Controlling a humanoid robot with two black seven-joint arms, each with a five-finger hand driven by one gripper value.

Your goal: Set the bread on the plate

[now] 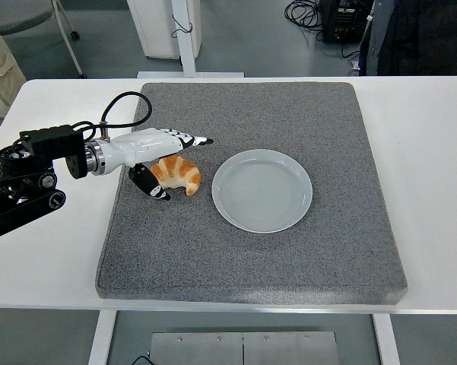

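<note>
A golden croissant with pale stripes lies on the grey mat, just left of the empty pale plate. My left hand has come in from the left and brackets the croissant. Its white fingers stretch over the far side, and the black thumb sits against the near-left end. The fingers are spread, not closed around the bread, which rests on the mat. The right arm is out of view.
The grey mat covers most of the white table. The black forearm and its cable lie over the table's left part. A person's trouser leg shows at the top left; dark equipment stands beyond the far edge.
</note>
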